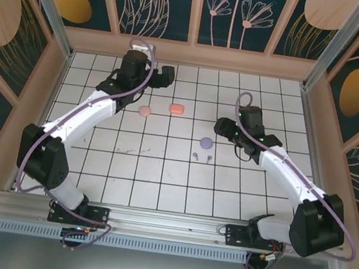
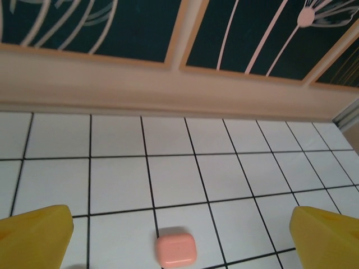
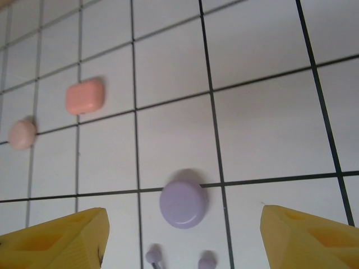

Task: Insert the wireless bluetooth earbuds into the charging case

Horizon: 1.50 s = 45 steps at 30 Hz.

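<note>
1. Purple earbuds [image 3: 152, 256] lie on the white tiled table [image 1: 159, 179], just beside the round purple case [image 3: 183, 203].
2. Left gripper [image 2: 182, 216]: spread wide, empty, near the coral case [image 2: 176, 250].
3. Right gripper [image 1: 222, 127]: jaws apart, holding nothing, by the purple case.

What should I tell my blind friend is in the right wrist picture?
A round, pale purple plastic case sits on a white tiled table, with two tiny purple earbuds just below it. A coral-pink rounded case and a pale pink round case lie toward the upper left, and two yellow fingers frame the bottom corners.
</note>
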Each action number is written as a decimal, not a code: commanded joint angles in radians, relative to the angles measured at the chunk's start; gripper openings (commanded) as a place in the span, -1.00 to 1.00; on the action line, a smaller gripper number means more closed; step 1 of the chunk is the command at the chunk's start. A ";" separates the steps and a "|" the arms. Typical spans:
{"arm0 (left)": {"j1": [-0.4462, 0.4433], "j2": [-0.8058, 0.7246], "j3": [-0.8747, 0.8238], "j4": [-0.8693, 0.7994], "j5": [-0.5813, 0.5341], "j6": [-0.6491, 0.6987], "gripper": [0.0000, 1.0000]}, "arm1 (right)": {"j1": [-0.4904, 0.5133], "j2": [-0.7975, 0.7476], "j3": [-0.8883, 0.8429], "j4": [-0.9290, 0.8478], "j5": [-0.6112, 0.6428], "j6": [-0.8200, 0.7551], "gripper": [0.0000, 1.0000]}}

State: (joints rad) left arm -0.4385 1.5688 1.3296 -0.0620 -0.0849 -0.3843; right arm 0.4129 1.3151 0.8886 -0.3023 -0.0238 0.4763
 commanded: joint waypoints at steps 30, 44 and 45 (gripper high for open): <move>0.004 -0.235 -0.308 0.162 -0.274 -0.144 0.97 | 0.065 0.418 0.176 -0.038 -0.061 -0.017 0.42; 0.004 -0.234 -0.329 0.160 -0.295 -0.187 0.98 | 0.129 0.471 0.209 -0.046 -0.089 0.014 0.37; 0.004 -0.233 -0.327 0.160 -0.293 -0.185 0.98 | 0.147 0.464 0.204 -0.047 -0.093 0.017 0.37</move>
State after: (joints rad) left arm -0.4370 1.3289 1.0073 0.1001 -0.3752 -0.5594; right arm 0.5400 1.7927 1.0786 -0.3408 -0.1059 0.4702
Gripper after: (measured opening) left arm 0.986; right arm 0.686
